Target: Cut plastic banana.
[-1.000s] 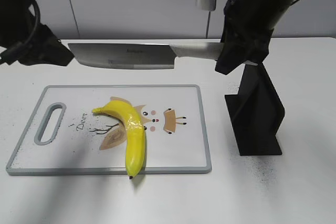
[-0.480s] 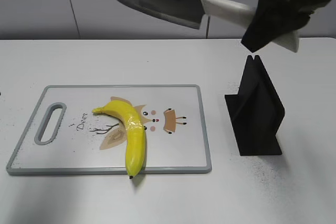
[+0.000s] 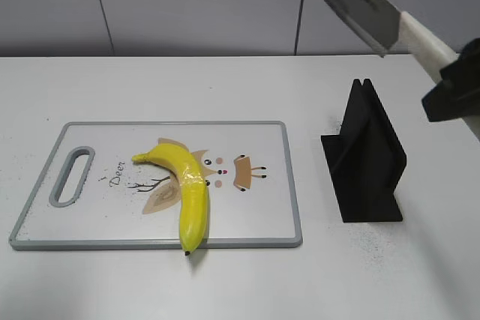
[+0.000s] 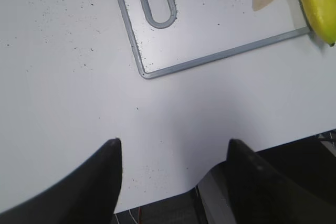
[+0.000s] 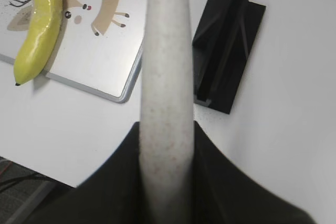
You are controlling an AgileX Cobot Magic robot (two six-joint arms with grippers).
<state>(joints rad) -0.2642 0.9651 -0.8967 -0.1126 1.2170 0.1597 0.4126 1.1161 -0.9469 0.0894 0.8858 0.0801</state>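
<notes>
A whole yellow plastic banana point(image 3: 187, 185) lies on the white cutting board point(image 3: 90, 222), its lower tip over the front edge; it also shows in the right wrist view point(image 5: 37, 22) and the left wrist view point(image 4: 317, 1). My right gripper point(image 3: 454, 91) is shut on the pale handle point(image 5: 164, 77) of a cleaver, whose blade point(image 3: 352, 1) is raised high at the upper right, far from the banana. My left gripper point(image 4: 173, 153) is open and empty over the table's front left edge, out of the exterior view.
A black knife stand point(image 3: 365, 155) stands right of the board, below the raised cleaver; it also shows in the right wrist view point(image 5: 226, 51). The board's handle slot point(image 3: 71, 176) is at its left end. A grey wall is behind the table.
My right gripper has swung the cleaver up and to the right, away from above the board. The left arm has left the exterior view. The banana has not moved.
</notes>
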